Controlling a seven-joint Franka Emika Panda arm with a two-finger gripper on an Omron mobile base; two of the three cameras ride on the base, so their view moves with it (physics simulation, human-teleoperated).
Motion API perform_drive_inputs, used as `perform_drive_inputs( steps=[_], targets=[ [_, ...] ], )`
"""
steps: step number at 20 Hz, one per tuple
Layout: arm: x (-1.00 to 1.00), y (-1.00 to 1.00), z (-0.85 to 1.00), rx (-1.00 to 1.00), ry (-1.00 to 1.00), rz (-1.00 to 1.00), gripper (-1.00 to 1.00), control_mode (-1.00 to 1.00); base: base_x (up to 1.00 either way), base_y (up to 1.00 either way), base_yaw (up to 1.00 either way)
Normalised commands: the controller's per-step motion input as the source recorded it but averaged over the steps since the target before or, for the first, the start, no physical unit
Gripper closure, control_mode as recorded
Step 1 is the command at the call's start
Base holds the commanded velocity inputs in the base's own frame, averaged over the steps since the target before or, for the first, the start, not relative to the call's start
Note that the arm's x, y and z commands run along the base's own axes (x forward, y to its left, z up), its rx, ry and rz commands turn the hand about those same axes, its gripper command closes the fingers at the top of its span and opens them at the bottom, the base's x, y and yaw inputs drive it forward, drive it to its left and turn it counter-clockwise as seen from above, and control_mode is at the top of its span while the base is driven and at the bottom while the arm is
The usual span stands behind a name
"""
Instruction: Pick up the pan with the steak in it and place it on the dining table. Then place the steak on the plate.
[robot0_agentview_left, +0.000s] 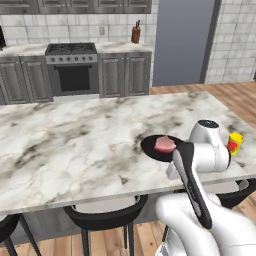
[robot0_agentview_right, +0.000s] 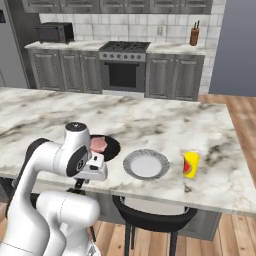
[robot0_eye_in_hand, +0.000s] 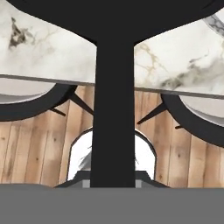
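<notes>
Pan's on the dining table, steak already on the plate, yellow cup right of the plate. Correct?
Not quite. The steak is in the pan, not on the plate, as the right base view shows. The pan is held above the dining table, with the yellow cup right of the plate.

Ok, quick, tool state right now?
Tool: closed on the pan handle, steak in the pan, over the dining table.

One black frying pan (robot0_agentview_left: 152, 148) is held above the marble worktop (robot0_agentview_left: 75, 145), with one steak (robot0_agentview_left: 164, 144) in it. One grey-white plate (robot0_agentview_right: 146, 164) and one yellow cup (robot0_agentview_right: 190, 164) share the same worktop. Along its near edge, three black stools (robot0_agentview_left: 106, 216) can be counted in the left base view. At the back wall: one stove (robot0_agentview_right: 122, 65), one microwave (robot0_agentview_right: 54, 32), one knife block (robot0_agentview_right: 194, 35).
</notes>
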Motion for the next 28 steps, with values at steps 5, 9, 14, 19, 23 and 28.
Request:
perform_drive_inputs(
  steps=[5, 9, 14, 19, 23, 28],
  targets=[
    [0.18, 0.33, -0.46, 0.04, 0.04, -0.09, 1.00, -1.00, 0.00, 0.00, 0.00],
    [0.21, 0.55, -0.45, 0.00, 0.00, -0.09, 1.00, -1.00, 0.00, 0.00, 0.00],
    [0.35, 0.41, -0.42, -0.01, 0.00, -0.09, 1.00, -1.00, 0.00, 0.00, 0.00],
    [0.10, 0.01, -0.08, 0.00, 0.00, -0.02, 1.00, -1.00, 0.00, 0.00, 0.00],
    [0.14, -0.03, -0.25, 0.00, 0.03, 0.00, 1.00, -1.00, 0.00, 0.00, 0.00],
    [0.17, -0.14, -0.47, 0.00, 0.06, 0.00, 1.00, -1.00, 0.00, 0.00, 0.00]
  ],
)
